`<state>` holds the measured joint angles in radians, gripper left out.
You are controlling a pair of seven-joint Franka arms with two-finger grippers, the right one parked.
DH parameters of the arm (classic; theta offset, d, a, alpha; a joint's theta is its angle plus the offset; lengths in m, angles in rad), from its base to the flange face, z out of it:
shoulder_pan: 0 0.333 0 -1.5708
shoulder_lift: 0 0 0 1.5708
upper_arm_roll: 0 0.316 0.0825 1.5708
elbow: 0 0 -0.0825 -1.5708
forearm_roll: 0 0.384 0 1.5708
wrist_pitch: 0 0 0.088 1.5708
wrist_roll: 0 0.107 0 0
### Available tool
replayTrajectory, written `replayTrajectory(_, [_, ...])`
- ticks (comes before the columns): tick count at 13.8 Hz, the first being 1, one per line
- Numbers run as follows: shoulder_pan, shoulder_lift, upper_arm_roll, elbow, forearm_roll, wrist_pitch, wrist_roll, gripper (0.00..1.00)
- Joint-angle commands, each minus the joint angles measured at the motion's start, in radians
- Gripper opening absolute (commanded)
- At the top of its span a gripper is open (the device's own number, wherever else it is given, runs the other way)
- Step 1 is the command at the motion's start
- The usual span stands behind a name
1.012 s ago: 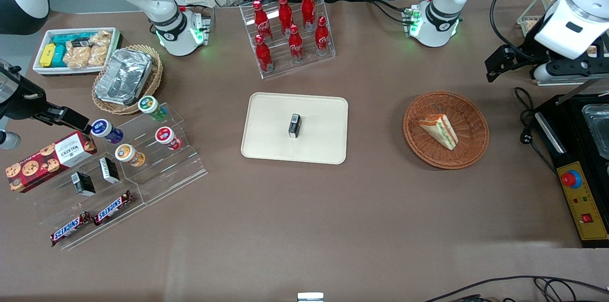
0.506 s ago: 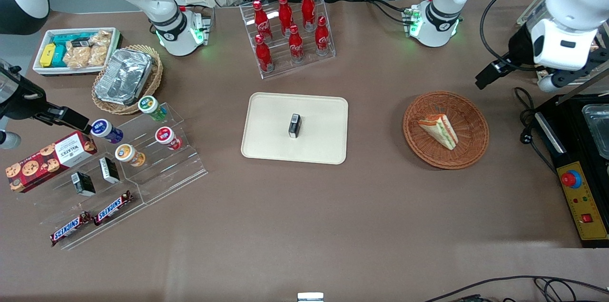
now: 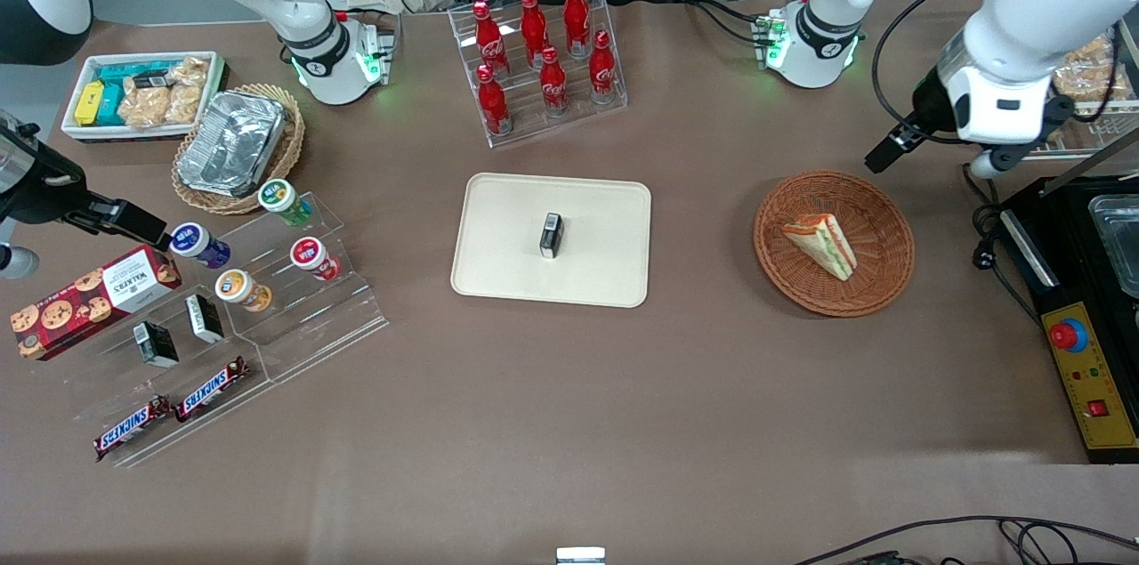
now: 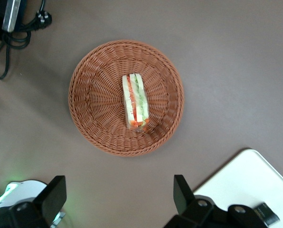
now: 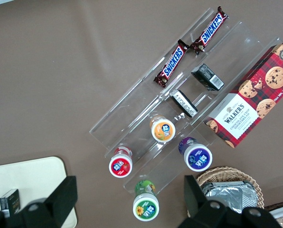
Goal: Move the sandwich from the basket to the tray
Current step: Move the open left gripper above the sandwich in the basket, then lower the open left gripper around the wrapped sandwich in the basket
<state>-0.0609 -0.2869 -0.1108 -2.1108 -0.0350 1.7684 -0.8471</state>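
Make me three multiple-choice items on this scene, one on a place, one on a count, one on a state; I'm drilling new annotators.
1. Where is the sandwich?
A. in the round brown basket
B. on the cream tray
C. on the bare table

2. How many red bottles stand in the clear rack?
A. four
B. six
C. nine

3. How does the gripper stand?
A. shut on the sandwich
B. open, above the table beside the basket, holding nothing
C. resting on the tray

Answers: 1 A, the wedge lies on the wicker, well apart from the tray. 2 B, six red bottles count out in the front view. 3 B, the wrist view shows the jaws spread wide with only bare table between them.
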Motion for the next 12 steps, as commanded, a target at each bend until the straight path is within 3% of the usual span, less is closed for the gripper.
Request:
replayTrajectory(1, [-0.007, -0.084, 0.003, -0.167, -0.005, 0.1, -0.053, 1.0])
replayTrajectory(8, [-0.007, -0.084, 0.005, -0.431, 0.001, 0.403, -0.089, 1.0])
replayTrajectory(12, [-0.007, -0.011, 0.005, -0.456, 0.012, 0.531, -0.092, 1.0])
